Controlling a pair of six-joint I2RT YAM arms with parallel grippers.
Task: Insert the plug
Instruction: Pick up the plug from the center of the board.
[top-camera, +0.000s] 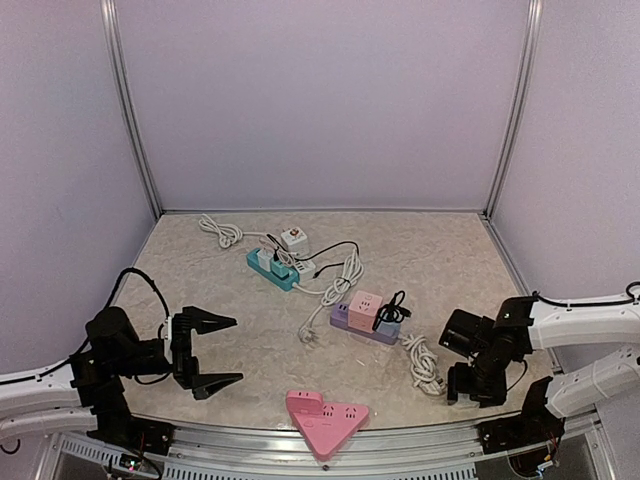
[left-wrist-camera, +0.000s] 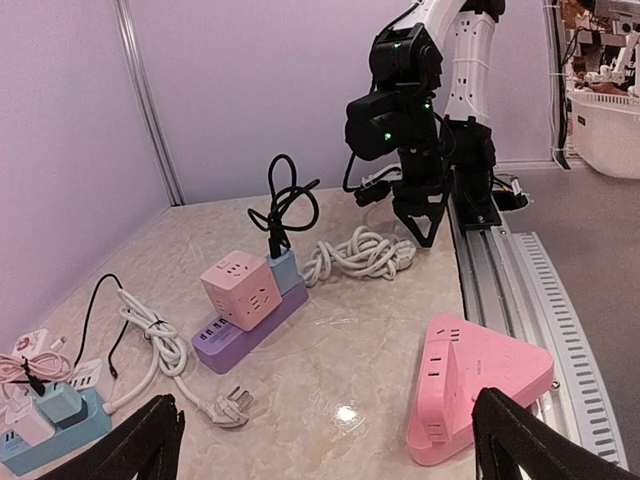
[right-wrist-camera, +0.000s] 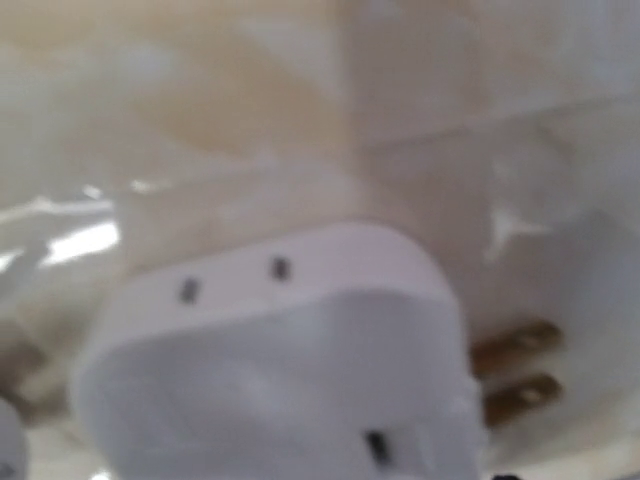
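Right now the risk sits at the right gripper (left-wrist-camera: 424, 232). It points down at the near right of the table (top-camera: 240, 300), just beside the coiled white cable (top-camera: 425, 365). Its own camera is filled by the plug (right-wrist-camera: 290, 370), blurred and very near. No finger shows in that view, so we cannot tell whether the jaws are clamped on the plug or only straddle it.

An off-centre grip could let the plug twist, and the prongs (right-wrist-camera: 515, 370) would then meet a socket face crooked. The coil may also drag on a lift and pull the plug askew. We judge the pink triangular block (top-camera: 325, 418) and the purple strip (top-camera: 365, 325) both possible targets; we cannot say which.

The plug is a white, rounded, smooth-looking body with small dark marks on its face. Two brass prongs stick out to the right and look straight. It seems to lie low on the marbled top.

The left gripper (top-camera: 237, 350) is idle at the near left, fingers wide apart, holding nothing.
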